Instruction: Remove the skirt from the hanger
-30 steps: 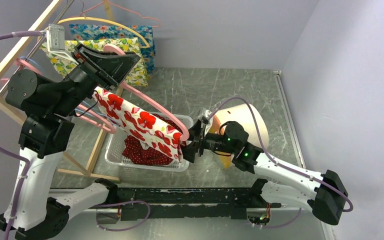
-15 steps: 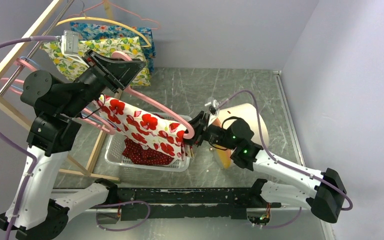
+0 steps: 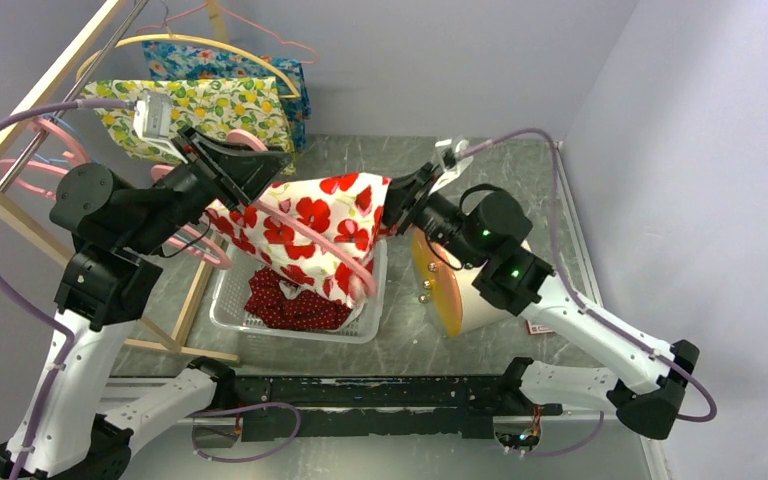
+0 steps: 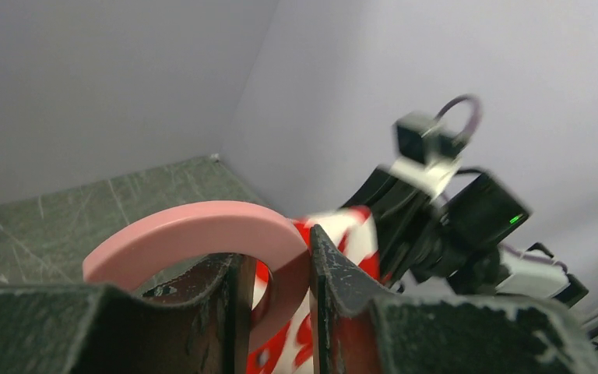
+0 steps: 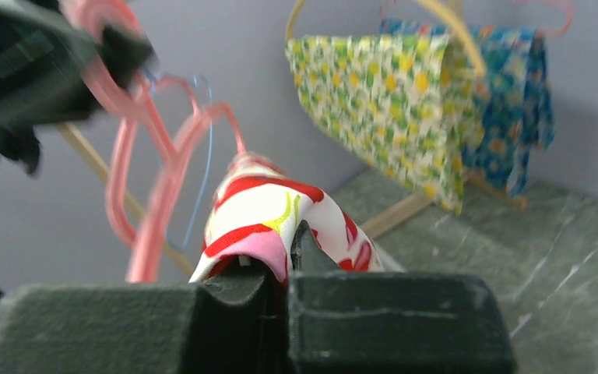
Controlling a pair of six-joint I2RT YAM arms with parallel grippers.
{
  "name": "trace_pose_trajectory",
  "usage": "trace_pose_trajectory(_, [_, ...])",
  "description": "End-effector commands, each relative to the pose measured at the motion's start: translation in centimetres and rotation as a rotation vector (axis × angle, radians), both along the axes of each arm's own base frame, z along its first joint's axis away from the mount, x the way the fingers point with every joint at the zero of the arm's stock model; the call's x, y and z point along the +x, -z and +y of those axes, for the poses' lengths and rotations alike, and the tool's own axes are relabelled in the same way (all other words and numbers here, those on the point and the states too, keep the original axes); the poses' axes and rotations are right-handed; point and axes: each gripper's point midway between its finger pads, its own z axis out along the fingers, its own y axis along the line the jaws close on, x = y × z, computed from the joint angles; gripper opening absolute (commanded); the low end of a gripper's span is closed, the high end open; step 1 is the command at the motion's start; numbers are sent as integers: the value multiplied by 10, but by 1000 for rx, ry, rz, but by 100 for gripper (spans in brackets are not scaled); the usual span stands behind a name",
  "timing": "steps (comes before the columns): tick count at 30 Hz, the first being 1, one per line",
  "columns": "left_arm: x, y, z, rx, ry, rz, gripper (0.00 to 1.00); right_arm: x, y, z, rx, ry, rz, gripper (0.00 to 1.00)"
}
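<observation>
The skirt (image 3: 312,222), white with red flowers, is draped over a pink hanger (image 3: 305,215) above the basket. My left gripper (image 3: 245,160) is shut on the hanger's curved top (image 4: 195,230), which sits between its fingers (image 4: 331,269). At the skirt's far right corner my right gripper (image 3: 396,206) is shut on the cloth and holds it stretched up and away from the hanger's lower end (image 3: 365,280). In the right wrist view the skirt (image 5: 269,202) folds over the closed jaws of that gripper (image 5: 290,249). The left wrist view shows the skirt (image 4: 346,226) beyond the hanger.
A clear plastic basket (image 3: 230,305) under the skirt holds a dark red dotted garment (image 3: 290,305). A wooden rack (image 3: 5,195) at left carries more pink hangers (image 3: 50,160), a yellow floral garment (image 3: 210,105) and a blue floral one (image 3: 295,70). A beige cone-shaped object (image 3: 460,290) lies under the right arm.
My right gripper closed on the skirt's corner, then rose and moved back, pulling the cloth up along the hanger. The left arm moved slightly down with the hanger.
</observation>
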Motion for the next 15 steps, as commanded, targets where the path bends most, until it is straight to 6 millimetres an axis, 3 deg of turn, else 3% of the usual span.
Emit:
trace_pose_trajectory(1, [-7,21,1,50,12,0,7,10,-59,-28,26,140,-85,1])
trace_pose_trajectory(7, [-15,21,5,20,12,-11,7,12,-108,-84,131,338,-122,0])
trace_pose_trajectory(11, [-18,22,4,18,23,-8,7,2,-126,-128,227,447,-164,0])
trace_pose_trajectory(15, [-18,24,2,15,34,1,7,1,-130,-155,203,551,-195,0])
